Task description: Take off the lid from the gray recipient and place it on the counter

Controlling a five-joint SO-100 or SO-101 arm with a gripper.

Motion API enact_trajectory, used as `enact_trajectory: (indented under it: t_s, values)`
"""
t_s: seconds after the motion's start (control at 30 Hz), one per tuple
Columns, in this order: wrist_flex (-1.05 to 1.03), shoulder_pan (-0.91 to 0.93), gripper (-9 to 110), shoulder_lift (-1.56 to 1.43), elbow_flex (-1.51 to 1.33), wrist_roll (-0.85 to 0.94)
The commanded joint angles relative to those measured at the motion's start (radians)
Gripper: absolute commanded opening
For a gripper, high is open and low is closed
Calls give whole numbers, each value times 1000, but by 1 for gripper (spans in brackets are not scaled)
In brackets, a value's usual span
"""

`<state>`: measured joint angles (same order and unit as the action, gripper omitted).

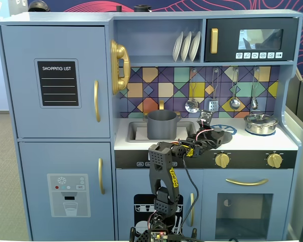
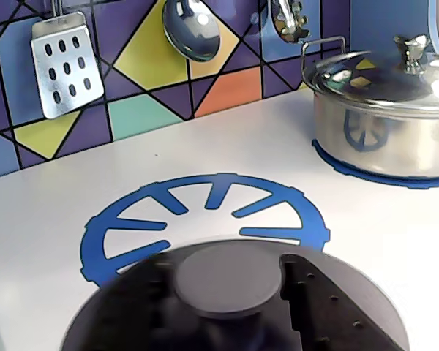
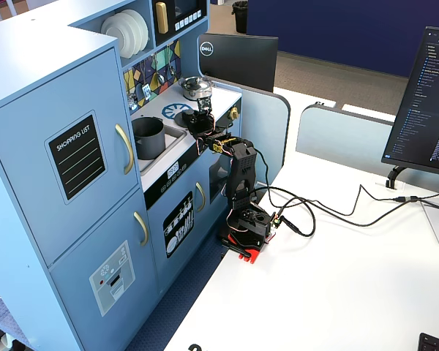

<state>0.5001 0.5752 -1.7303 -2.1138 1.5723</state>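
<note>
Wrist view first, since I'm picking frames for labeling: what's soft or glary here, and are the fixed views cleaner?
Wrist view: the lid at the bottom edge is blurred, too close to the lens; the steel pot carries bright glare. Both fixed views are evenly lit and sharp, though the gray pot is small and the microwave window reflects the room.

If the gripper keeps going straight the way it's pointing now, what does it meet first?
The gripper, holding the lid by its knob, points toward the printed blue burner on the counter. Beyond that comes the tiled backsplash. Height above the counter is unclear.
</note>
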Motion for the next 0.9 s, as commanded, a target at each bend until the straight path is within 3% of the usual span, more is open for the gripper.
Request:
enact_trajectory:
  t_s: [0.0,0.23,0.5,0.87]
  values:
    - [-8,0,26,-32,-14,14]
    - [-5,29,35,-58,-35,25]
    - [-9,87,36,-86,-43,11]
    - [-57,32,33,-233,-11,-25]
